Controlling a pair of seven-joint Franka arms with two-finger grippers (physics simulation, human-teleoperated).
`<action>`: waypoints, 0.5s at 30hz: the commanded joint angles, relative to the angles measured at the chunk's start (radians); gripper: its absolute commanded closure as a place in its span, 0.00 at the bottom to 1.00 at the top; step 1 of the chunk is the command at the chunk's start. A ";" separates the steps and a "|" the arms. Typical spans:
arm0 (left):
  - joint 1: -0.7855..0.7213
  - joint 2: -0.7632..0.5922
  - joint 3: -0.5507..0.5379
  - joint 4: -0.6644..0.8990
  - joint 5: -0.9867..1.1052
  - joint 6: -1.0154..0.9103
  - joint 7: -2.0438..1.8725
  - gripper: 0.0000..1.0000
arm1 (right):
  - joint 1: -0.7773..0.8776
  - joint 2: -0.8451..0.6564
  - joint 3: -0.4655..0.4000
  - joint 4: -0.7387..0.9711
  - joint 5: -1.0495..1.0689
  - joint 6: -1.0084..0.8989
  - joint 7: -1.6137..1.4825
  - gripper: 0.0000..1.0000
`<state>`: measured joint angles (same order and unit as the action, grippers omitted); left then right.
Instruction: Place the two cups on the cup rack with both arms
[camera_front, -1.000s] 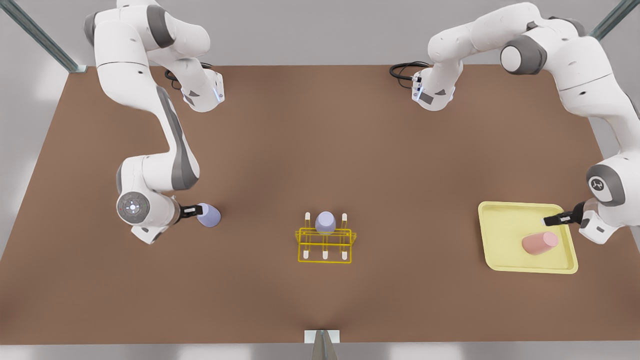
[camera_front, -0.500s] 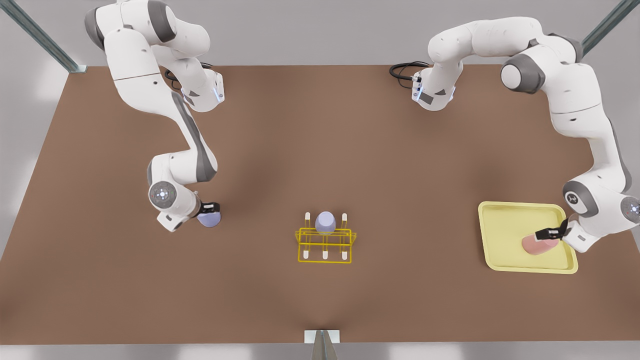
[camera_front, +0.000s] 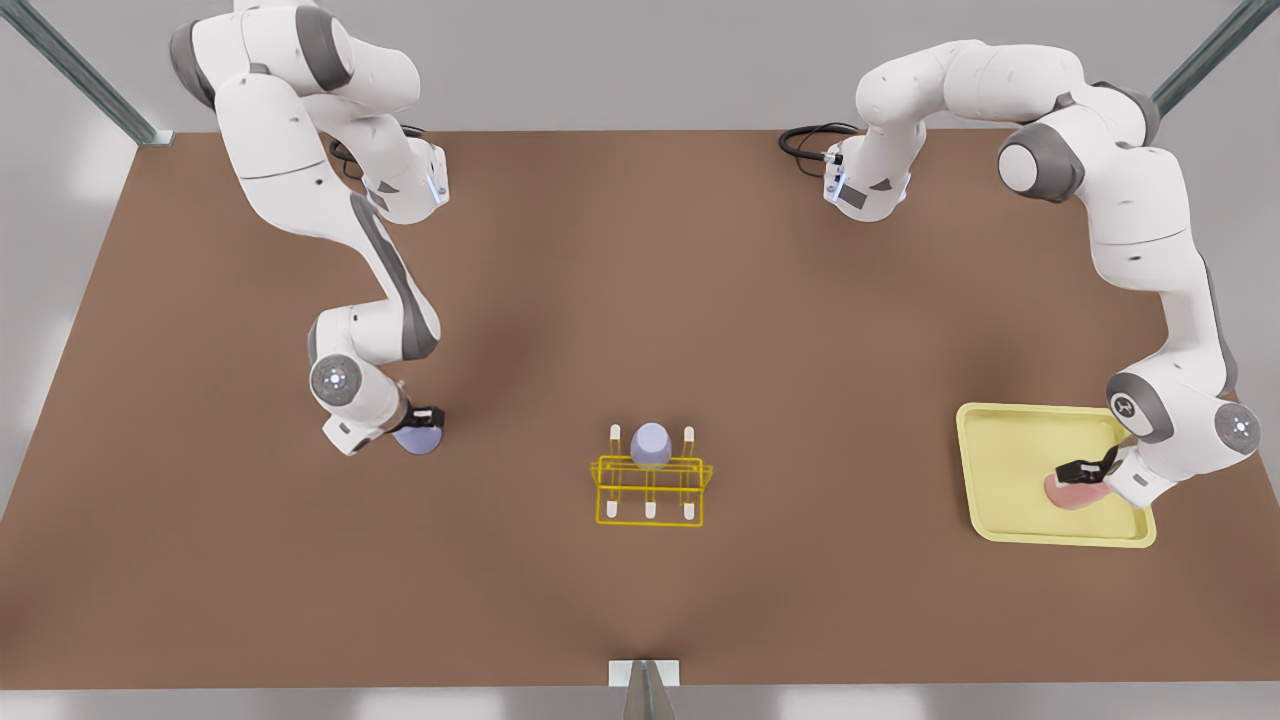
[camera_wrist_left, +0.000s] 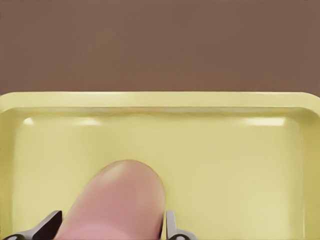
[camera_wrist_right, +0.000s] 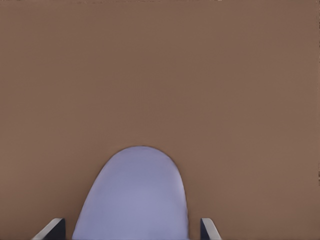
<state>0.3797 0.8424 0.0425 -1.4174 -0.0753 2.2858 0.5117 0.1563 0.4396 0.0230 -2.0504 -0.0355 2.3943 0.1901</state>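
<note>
The salmon-pink cup (camera_front: 1070, 490) stands upside down inside the pale-yellow tray (camera_front: 1010, 440), at the front view's right; the left gripper's (camera_wrist_left: 111, 227) fingers flank its body.

A lavender cup (camera_front: 418, 440) rests on the brown table (camera_front: 640, 300) at the front view's left, between the right gripper's (camera_wrist_right: 131, 230) fingers, with a gap on each side.

The bright-yellow wire cup rack (camera_front: 650, 490) stands at table centre. Another lavender cup (camera_front: 650, 445) sits inverted on its rear-row middle peg.
</note>
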 joint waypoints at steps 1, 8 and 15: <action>0.005 0.007 0.000 -0.005 0.005 0.017 0.062 0.00 | 0.000 0.010 0.000 0.001 0.002 0.022 0.032 0.00; -0.002 -0.042 0.002 -0.041 -0.017 0.004 0.054 0.12 | 0.003 0.016 0.000 -0.007 0.002 0.028 0.029 0.00; -0.012 -0.045 0.002 -0.040 -0.015 0.009 0.051 0.13 | 0.003 0.010 0.000 -0.034 0.000 0.055 0.026 0.00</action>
<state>0.3693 0.7989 0.0444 -1.4576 -0.0911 2.2925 0.5435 0.1600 0.4495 0.0230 -2.0837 -0.0369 2.4374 0.2100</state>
